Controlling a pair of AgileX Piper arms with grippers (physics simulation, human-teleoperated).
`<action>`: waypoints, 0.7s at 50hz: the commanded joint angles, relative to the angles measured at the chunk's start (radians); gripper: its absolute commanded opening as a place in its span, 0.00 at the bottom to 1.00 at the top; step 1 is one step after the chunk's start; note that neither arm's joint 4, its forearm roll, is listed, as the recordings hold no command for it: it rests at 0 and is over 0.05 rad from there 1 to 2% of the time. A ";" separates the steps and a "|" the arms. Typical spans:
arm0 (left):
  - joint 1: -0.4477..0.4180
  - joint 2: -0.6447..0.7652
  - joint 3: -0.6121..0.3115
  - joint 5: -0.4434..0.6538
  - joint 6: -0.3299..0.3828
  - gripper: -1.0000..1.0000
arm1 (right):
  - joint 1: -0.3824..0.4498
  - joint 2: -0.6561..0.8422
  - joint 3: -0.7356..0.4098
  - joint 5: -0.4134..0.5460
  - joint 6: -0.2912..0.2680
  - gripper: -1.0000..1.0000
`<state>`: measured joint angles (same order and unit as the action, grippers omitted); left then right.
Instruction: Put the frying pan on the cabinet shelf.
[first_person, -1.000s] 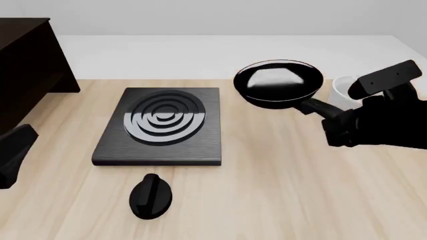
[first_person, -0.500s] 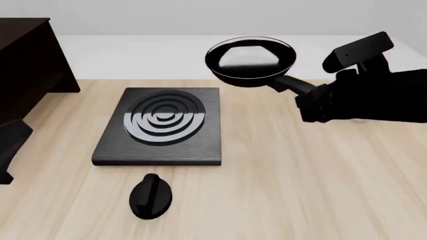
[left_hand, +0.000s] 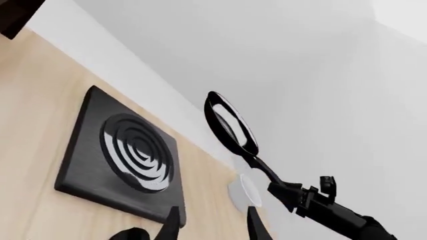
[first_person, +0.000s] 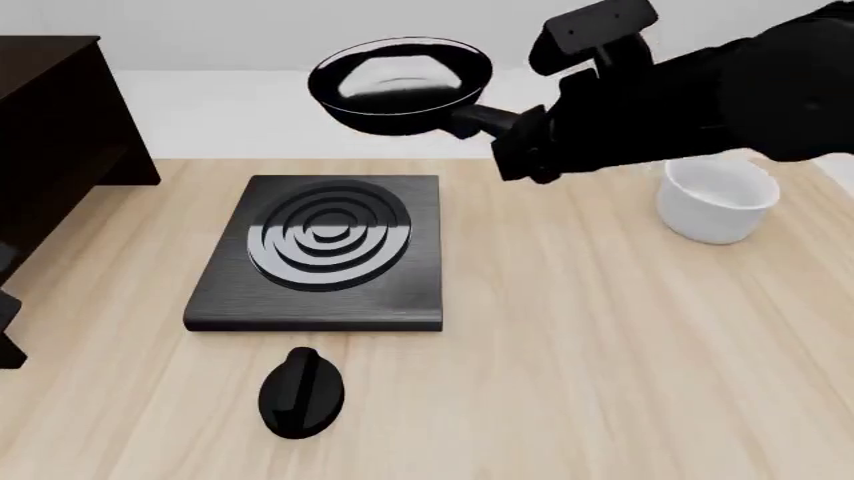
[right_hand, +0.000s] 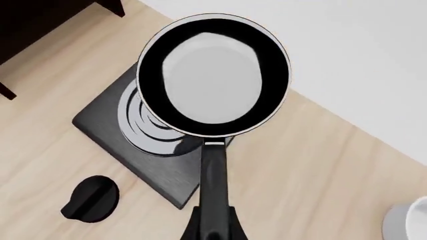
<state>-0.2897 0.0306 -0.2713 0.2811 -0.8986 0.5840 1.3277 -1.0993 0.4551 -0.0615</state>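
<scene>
The frying pan (first_person: 400, 82) is black with a glossy inside and a pale rim. It hangs level in the air above the far edge of the stove plate. My right gripper (first_person: 511, 133) is shut on its long handle, which also shows in the right wrist view (right_hand: 213, 170) with the pan (right_hand: 213, 75) ahead. The dark cabinet (first_person: 54, 130) stands at the far left, well away from the pan. My left gripper (left_hand: 212, 229) is open and empty, low at the table's left edge (first_person: 7, 325). The left wrist view shows the pan (left_hand: 230, 125) edge-on.
A black square stove plate (first_person: 324, 250) with concentric rings lies left of centre. A black knob (first_person: 303, 392) sits in front of it. A white bowl (first_person: 717, 200) stands on the right, beneath my right arm. The table is light wood.
My right arm has carried the pan up and to the left, from beside the bowl to above the stove plate's far edge. The bowl is uncovered. The left gripper slid further out at the left.
</scene>
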 joint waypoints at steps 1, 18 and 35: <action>-0.018 0.011 -0.005 -0.037 -0.120 1.00 | 0.071 0.089 -0.168 0.010 0.016 0.00; -0.067 0.149 -0.037 -0.202 -0.257 1.00 | 0.158 0.219 -0.342 0.047 0.012 0.00; -0.120 0.231 -0.029 -0.317 -0.293 1.00 | 0.241 0.314 -0.489 0.081 0.011 0.00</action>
<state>-0.3809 0.2362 -0.3215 0.0228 -1.1527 0.7774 1.6022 -1.4834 0.5261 -0.0574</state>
